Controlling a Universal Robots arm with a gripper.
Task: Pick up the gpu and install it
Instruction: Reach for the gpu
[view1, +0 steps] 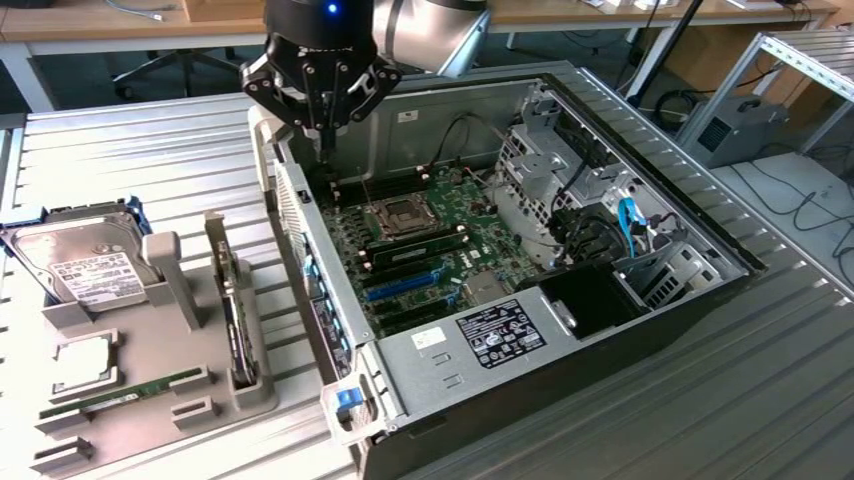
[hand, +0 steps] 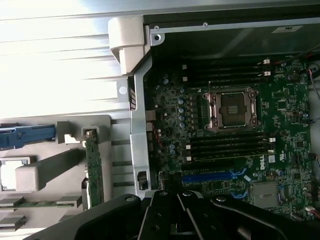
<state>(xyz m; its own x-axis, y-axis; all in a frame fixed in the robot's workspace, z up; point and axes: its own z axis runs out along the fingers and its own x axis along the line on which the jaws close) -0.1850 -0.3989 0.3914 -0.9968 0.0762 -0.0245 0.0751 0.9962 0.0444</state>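
Exterior view | hand (view1: 324, 150) closed, empty, over case (view1: 641, 370) | gpu (view1: 238, 320) upright in holder (view1: 140, 408)

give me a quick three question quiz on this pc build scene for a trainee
1. Where is the gpu? A) plugged into the motherboard B) standing on edge in the grey holder C) lying on the hard drive
2. Fill in: the gripper hangs above the open computer ____.
3. True or false: the gripper holds the gpu.
Key: 1 B; 2 case; 3 false.
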